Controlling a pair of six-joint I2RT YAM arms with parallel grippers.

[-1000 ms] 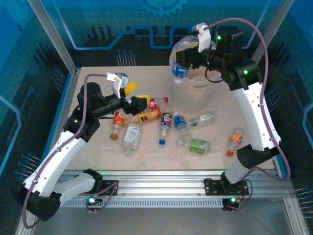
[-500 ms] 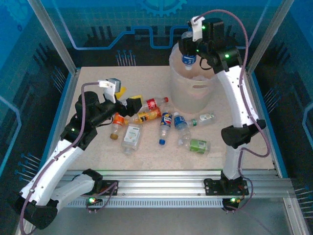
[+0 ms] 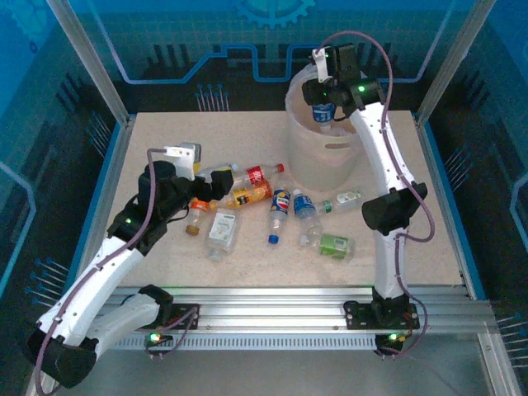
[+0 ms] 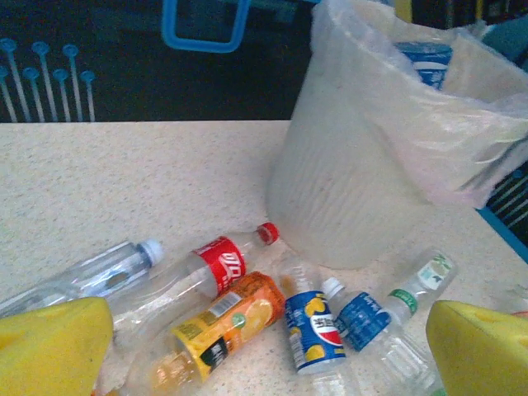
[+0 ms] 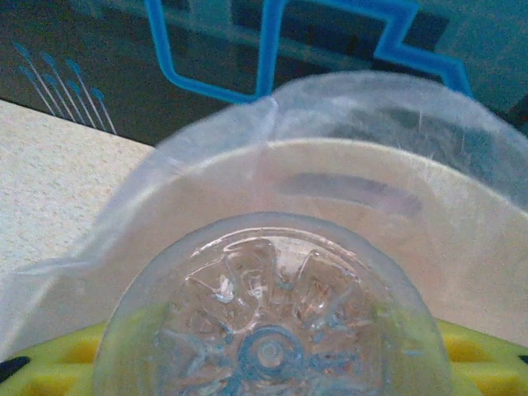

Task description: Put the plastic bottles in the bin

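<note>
Speckled worktop point(image 3: 157, 136) lies bare along its near edge and far-left corner, fenced in by metal frame posts point(image 3: 91, 66). On a low, bent arm, the left end effector point(image 4: 268, 313) hovers with its yellow pads wide apart over the scattered bottles point(image 3: 272, 206) mid-worktop. Farther back, the other arm reaches tall. The right end effector point(image 3: 322, 97) is clamped on a blue-labelled bottle point(image 3: 322, 112) over the mouth of the bin point(image 3: 326, 161), which stands at the back, just right of centre.

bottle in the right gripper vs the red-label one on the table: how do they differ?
The blue-label bottle is gripped by the right gripper at the mouth of the bin; the red-label bottle lies on its side on the table, ungripped. Label colour: blue on the held bottle, red on the lying one. Both are small clear plastic bottles.
</note>
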